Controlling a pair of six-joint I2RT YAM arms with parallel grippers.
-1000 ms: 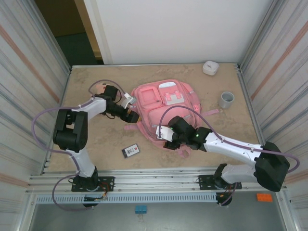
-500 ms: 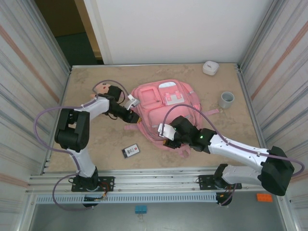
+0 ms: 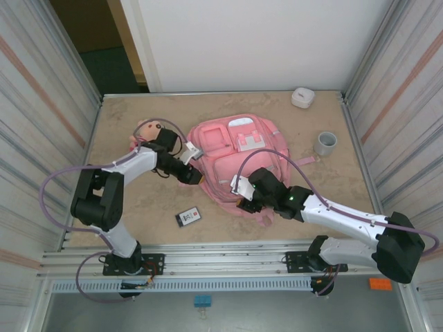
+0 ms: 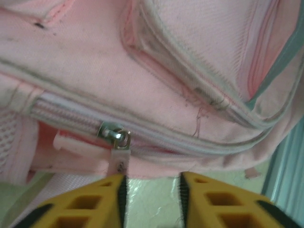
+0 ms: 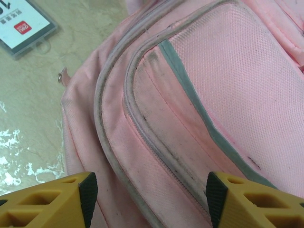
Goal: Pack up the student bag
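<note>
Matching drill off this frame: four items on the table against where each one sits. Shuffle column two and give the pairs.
Things
1. student bag
2. grey cup
3. small white case
4. card

Places on the table
A. far edge, right of centre
B. near side, left of the bag's near end
C. middle
D. right side, just beyond the bag

Pairs: 1-C, 2-D, 3-A, 4-B

White case point(image 3: 302, 97) at back; grey cup point(image 3: 325, 144) right; card point(image 3: 188, 217) front; doll point(image 3: 147, 128) left.
</note>
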